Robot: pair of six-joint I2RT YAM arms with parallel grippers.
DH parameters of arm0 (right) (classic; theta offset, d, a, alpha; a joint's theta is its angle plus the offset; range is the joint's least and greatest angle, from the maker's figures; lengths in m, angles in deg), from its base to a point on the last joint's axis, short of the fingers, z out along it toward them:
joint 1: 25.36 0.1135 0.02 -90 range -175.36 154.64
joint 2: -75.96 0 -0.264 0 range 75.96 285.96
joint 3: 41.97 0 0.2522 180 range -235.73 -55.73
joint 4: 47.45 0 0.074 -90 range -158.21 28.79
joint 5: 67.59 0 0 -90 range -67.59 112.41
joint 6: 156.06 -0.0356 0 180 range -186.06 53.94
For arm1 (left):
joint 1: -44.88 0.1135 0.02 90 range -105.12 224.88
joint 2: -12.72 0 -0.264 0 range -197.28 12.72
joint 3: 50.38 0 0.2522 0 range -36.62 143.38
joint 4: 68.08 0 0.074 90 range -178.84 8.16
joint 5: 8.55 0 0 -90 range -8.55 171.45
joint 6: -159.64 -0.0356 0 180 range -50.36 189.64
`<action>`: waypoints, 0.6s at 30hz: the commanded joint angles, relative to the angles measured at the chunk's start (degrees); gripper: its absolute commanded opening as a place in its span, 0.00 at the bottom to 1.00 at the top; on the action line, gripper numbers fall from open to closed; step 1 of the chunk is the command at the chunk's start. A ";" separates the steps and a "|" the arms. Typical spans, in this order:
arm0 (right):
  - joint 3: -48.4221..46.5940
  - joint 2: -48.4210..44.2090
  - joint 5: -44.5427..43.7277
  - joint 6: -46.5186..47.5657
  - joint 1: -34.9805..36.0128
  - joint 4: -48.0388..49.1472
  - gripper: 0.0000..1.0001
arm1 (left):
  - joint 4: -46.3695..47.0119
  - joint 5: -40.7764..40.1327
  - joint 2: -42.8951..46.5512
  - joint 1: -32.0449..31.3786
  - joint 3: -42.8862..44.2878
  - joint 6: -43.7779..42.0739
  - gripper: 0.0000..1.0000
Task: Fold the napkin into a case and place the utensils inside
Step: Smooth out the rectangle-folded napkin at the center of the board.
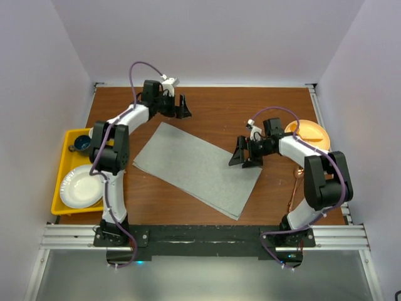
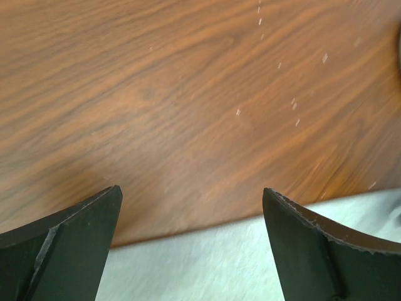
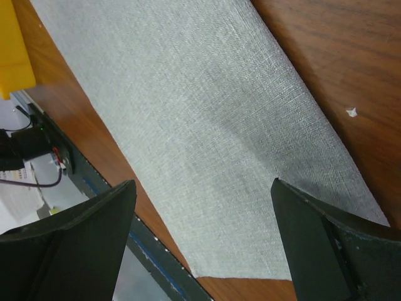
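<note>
Grey napkin (image 1: 197, 169), flat rectangle at frame centre on wooden table (image 1: 250, 106); left gripper (image 1: 183, 110) past its upper corner, right gripper (image 1: 242, 158) over its right edge, both spread wide, empty.

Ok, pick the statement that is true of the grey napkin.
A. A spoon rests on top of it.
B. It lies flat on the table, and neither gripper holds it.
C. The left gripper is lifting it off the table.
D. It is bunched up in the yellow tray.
B: the napkin lies spread flat on the table, while the left gripper and the right gripper both stand open at its edges, gripping nothing.
</note>
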 commanded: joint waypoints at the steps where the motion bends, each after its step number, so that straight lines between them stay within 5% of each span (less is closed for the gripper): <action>1: -6.54 -4.15 -0.95 4.36 -0.60 -3.83 0.93 | -18.42 -7.13 8.60 1.12 3.31 -19.13 1.00; 5: -11.99 -3.19 -5.25 10.76 -0.16 -4.96 0.94 | -26.44 -3.62 16.23 1.03 -1.95 -29.25 1.00; 12: -17.97 3.39 -8.77 21.15 3.53 -10.42 0.86 | -27.16 -11.07 25.39 -2.04 -20.04 -36.63 0.99; 16: -18.60 6.21 -12.12 21.07 6.34 -10.43 0.72 | -25.32 -13.45 25.66 -3.54 -23.93 -37.61 0.77; 17: -17.55 6.31 -12.47 20.98 6.96 -9.90 0.68 | -24.88 -13.98 25.14 -3.89 -24.46 -37.70 0.64; 18: -16.84 6.48 -13.17 20.98 7.40 -9.46 0.57 | -24.52 -14.25 24.70 -4.33 -24.55 -37.87 0.58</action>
